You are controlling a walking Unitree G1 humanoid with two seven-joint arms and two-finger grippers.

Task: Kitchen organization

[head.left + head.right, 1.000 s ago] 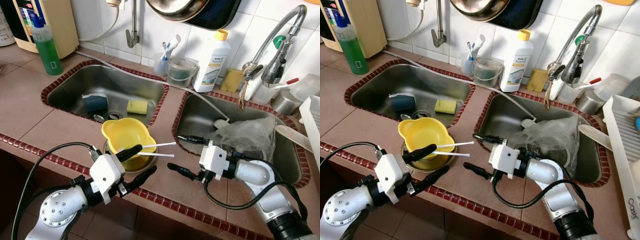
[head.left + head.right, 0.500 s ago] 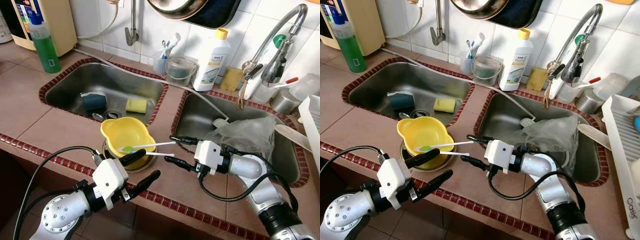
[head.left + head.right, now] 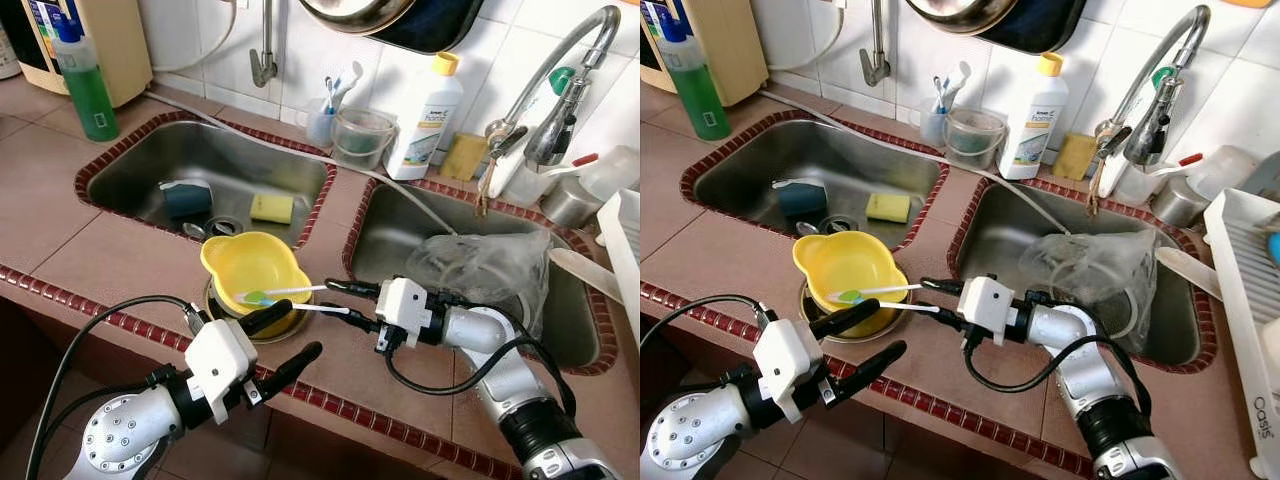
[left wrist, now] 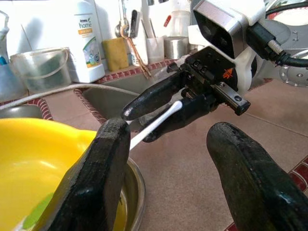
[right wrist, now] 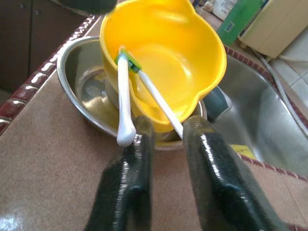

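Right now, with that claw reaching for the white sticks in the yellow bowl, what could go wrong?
The right gripper is closing around one white handle; the other handle lies just beside its fingers and might get knocked off. The yellow bowl sits loosely in a metal bowl near the counter edge, so a pull might tip it.

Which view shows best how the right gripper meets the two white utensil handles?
The right wrist view: the right gripper has one white handle between its fingers and the other just outside, both leaning in the yellow bowl. The eye views show this small from above; the left wrist view hides the bowl end.
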